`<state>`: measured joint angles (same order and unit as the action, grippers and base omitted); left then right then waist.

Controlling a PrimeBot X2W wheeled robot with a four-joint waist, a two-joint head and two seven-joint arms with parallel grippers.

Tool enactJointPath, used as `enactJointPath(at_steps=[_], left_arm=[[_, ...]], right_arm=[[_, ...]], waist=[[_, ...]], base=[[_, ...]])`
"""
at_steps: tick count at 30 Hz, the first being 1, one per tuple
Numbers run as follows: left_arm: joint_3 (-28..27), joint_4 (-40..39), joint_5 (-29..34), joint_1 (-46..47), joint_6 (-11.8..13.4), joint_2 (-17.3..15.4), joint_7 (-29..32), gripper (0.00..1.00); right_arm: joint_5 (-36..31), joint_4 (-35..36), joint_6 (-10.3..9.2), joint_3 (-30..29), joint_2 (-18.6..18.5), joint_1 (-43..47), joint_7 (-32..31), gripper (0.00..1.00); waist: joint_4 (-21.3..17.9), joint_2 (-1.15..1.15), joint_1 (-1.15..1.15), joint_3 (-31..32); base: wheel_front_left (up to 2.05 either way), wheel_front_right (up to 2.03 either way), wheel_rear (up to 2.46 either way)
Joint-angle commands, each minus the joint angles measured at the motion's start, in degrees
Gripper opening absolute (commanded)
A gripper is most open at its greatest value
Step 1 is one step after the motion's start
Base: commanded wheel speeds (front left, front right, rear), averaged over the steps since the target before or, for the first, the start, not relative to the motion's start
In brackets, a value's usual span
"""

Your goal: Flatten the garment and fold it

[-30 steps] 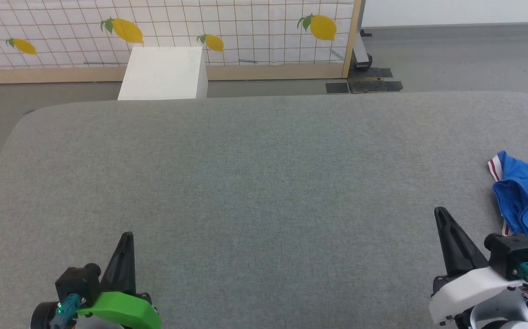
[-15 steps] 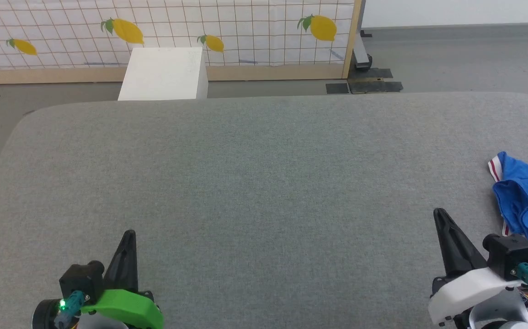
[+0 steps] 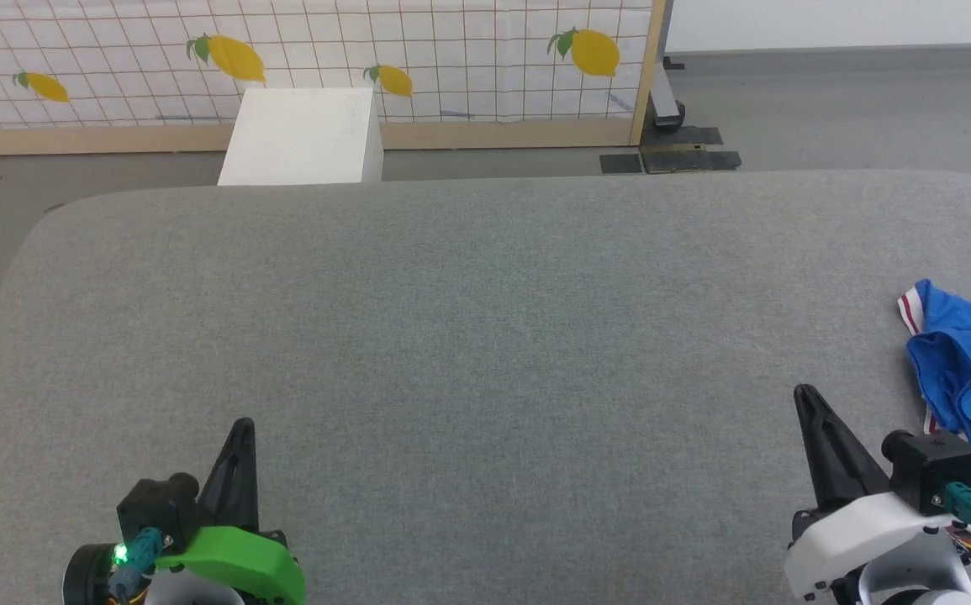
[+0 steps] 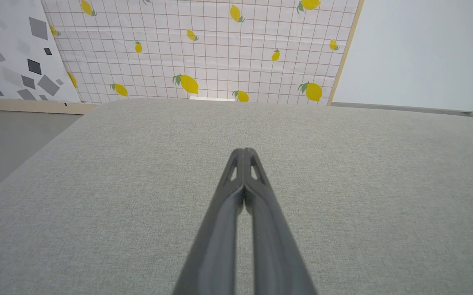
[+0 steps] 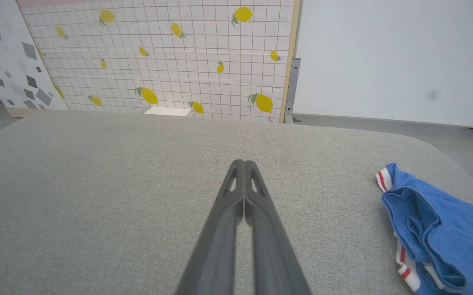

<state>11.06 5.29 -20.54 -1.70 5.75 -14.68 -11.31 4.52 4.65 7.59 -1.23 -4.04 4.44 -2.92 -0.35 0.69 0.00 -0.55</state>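
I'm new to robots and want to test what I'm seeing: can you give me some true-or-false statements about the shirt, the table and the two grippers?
1. The blue shirt lies at the right side of the grey table. True.
2. The right gripper holds the shirt. False: it is closed on nothing, beside the shirt.
3. The left gripper is closed. True.
4. The shirt is spread flat. False: it is bunched up.
5. A white box stands beyond the table. True.
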Motion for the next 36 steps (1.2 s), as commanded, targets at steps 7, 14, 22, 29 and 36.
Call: enactJointPath(at_steps=[7,14,22,29,36], left_arm=[[-1.2,-0.6,2.1,0.5,-0.8,1.3,1.0,0.0],[-2.0,-1.0,3.6,0.6,-1.2,2.1,1.8,0.0],[-2.8,-1.4,5.2,0.7,-1.6,3.1,2.7,0.0],[-3.6,-1.8,6.6,0.8,-2.0,3.9,3.5,0.0],[-4.4,-2.1,8.1,0.9,-2.4,4.7,4.4,0.0]], right_arm=[[-0.6,-0.5,-0.03,0.2,0.3,-1.1,0.8,0.0],[-0.9,-0.9,-0.03,0.3,0.4,-1.4,1.0,0.0],[-1.2,-1.2,-0.04,0.4,0.5,-1.7,1.2,0.0],[-1.6,-1.6,-0.05,0.5,0.5,-2.0,1.3,0.0],[-1.9,-1.9,-0.05,0.5,0.6,-2.2,1.5,0.0]], waist=[[0.0,-0.21,0.0,0.0],[0.1,-0.24,0.0,0.1],[0.1,-0.29,0.0,0.1],[0.1,-0.32,0.0,0.2],[0.1,-0.36,0.0,0.2]], base=[[0.0,0.0,0.0],[0.0,0.0,0.0],[0.0,0.0,0.0],[0.0,0.0,0.0],[0.0,0.0,0.0]])
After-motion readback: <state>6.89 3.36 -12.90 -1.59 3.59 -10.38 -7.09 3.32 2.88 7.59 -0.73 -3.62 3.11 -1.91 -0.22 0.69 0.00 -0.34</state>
